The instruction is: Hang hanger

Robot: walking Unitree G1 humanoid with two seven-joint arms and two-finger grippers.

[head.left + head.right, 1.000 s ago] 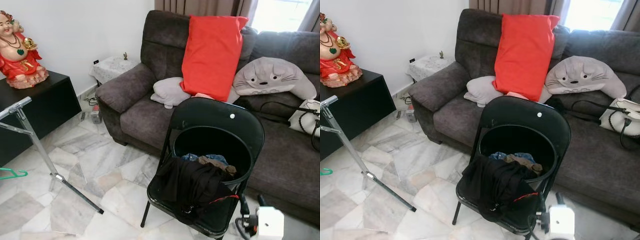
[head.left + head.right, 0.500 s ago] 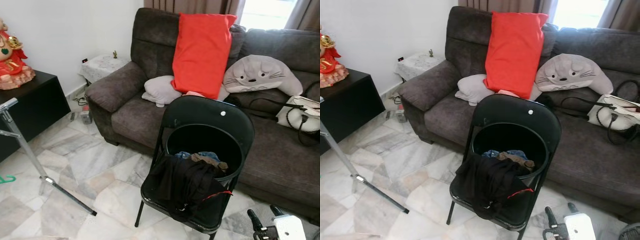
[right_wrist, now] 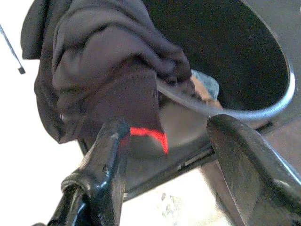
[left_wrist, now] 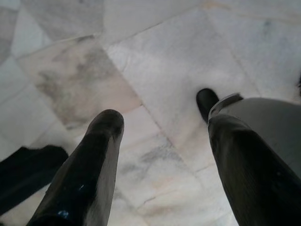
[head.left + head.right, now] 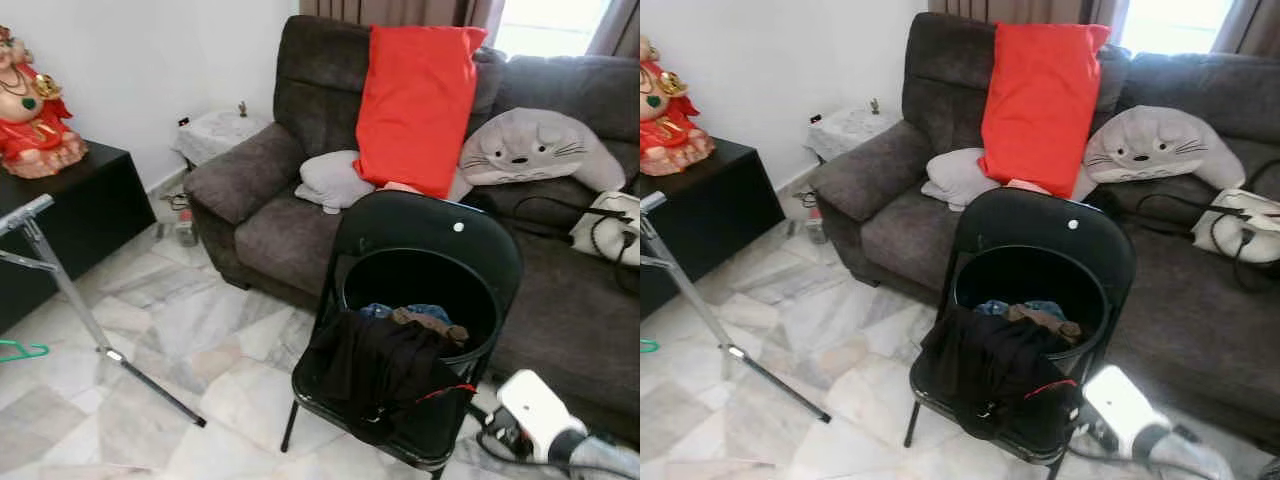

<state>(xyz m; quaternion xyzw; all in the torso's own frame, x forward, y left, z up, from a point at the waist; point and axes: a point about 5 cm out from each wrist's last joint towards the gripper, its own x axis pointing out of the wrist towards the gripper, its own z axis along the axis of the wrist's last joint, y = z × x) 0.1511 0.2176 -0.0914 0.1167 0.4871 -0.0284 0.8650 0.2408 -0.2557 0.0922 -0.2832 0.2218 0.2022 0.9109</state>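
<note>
Black garment drapes over basket rim.

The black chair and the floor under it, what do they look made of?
The folding chair looks like painted metal: thin tubular legs, a smooth backrest with a slight gloss, though it could be plastic. The floor looks like polished marble or a stone-look tile: pale slabs with grey and tan veining and a soft sheen.

A marble-tiled floor filled the lower left of the frame, bearing a black folding chair and a metal stand, with a green hanger above the floor.
</note>
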